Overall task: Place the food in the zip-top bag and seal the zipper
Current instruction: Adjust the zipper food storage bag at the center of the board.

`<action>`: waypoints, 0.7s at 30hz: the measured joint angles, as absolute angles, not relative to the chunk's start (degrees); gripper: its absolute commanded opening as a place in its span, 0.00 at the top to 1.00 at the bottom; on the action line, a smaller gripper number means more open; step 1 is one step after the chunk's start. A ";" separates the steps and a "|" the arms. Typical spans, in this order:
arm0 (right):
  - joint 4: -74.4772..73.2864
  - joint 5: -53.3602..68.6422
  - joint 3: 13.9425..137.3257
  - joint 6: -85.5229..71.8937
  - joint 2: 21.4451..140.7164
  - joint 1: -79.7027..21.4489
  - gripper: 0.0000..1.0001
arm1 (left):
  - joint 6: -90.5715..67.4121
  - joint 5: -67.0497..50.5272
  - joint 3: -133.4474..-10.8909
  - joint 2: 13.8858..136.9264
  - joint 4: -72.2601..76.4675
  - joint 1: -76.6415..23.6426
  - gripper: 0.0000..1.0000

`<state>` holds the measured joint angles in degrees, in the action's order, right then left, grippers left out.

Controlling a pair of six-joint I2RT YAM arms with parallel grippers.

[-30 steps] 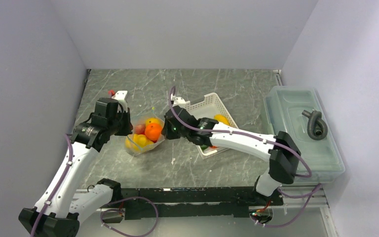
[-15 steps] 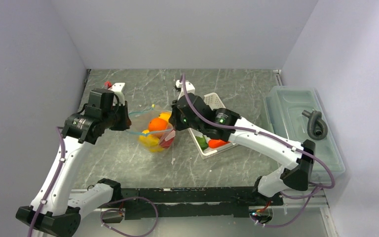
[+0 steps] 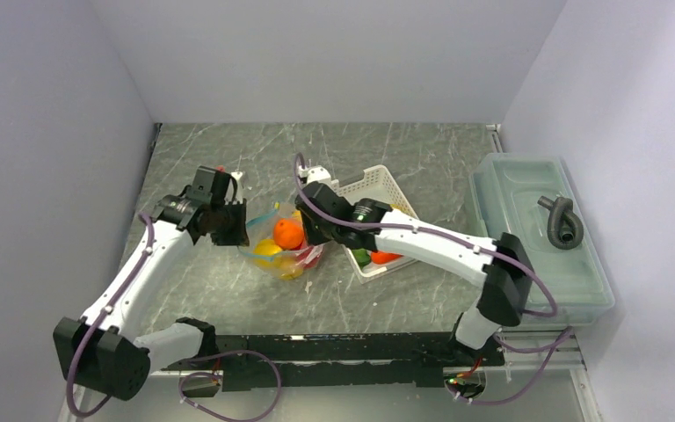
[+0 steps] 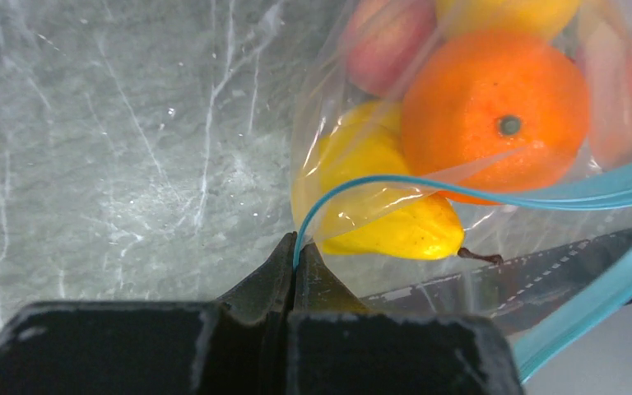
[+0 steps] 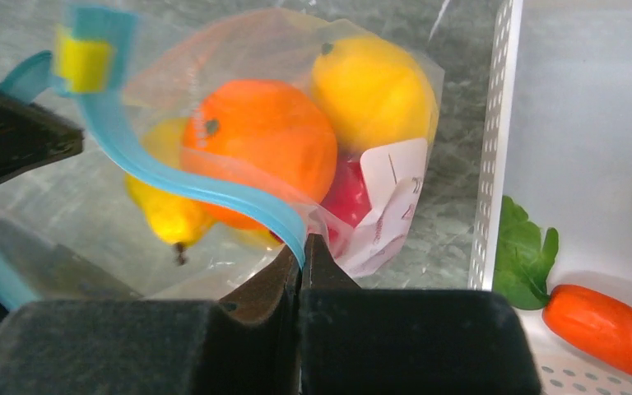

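Grey marbled table (image 3: 422, 149) bears a white basket (image 3: 385, 186) (perforated) and lidded bin (image 3: 527, 202).

There are two robot arms, the left arm (image 3: 141, 272) and the right arm (image 3: 439, 246). Each has one gripper, the left gripper (image 4: 295, 255) and the right gripper (image 5: 303, 255).

One zip-top bag (image 3: 281, 251) sits mid-frame in the overhead view, with one teal zipper (image 5: 214, 189) and one yellow slider tab (image 5: 82, 59). Inside it I count:
- one orange (image 3: 287, 233)
- two yellow pieces, a lemon (image 5: 373, 90) and a pear-shaped piece (image 5: 164, 210)
- one red piece (image 5: 347, 197) for certain
- one white label (image 5: 395, 185)

Right of centre is one white basket (image 3: 378, 185) holding one carrot (image 5: 605, 325). At the far right is one lidded bin (image 3: 527, 211) with one grey curled object (image 3: 562, 221) on top.
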<state>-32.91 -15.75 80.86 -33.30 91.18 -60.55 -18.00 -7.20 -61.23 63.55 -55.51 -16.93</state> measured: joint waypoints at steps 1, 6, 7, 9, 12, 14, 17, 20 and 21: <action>-32.95 -15.59 80.79 -33.32 92.55 -60.47 1.00 | -18.24 -7.46 -60.73 64.55 -55.44 -17.08 1.00; -34.02 -15.33 81.17 -33.23 95.00 -60.18 1.00 | -18.52 -7.81 -62.72 65.56 -56.23 -18.04 1.00; -34.39 -15.35 81.87 -33.15 94.89 -60.18 1.00 | -18.50 -7.84 -64.49 65.54 -56.86 -18.11 1.00; -34.68 -15.53 83.83 -32.95 94.43 -60.18 1.00 | -18.41 -7.97 -68.90 65.08 -57.36 -18.15 1.00; -35.03 -15.62 85.93 -32.56 92.53 -60.18 1.00 | -18.11 -8.43 -73.78 63.40 -57.87 -18.22 1.00; -35.07 -15.59 86.76 -32.51 90.48 -60.20 1.00 | -17.85 -8.80 -76.03 61.87 -58.22 -18.22 1.00; -34.83 -15.62 86.89 -32.53 87.81 -60.20 1.00 | -17.54 -8.78 -77.17 60.29 -58.22 -18.22 1.00; -33.95 -15.44 86.80 -32.58 87.46 -60.20 1.00 | -17.39 -8.78 -75.83 60.34 -57.78 -18.22 1.00; -33.65 -15.29 86.54 -32.62 87.88 -60.20 1.00 | -17.41 -8.78 -74.41 60.58 -57.36 -18.22 1.00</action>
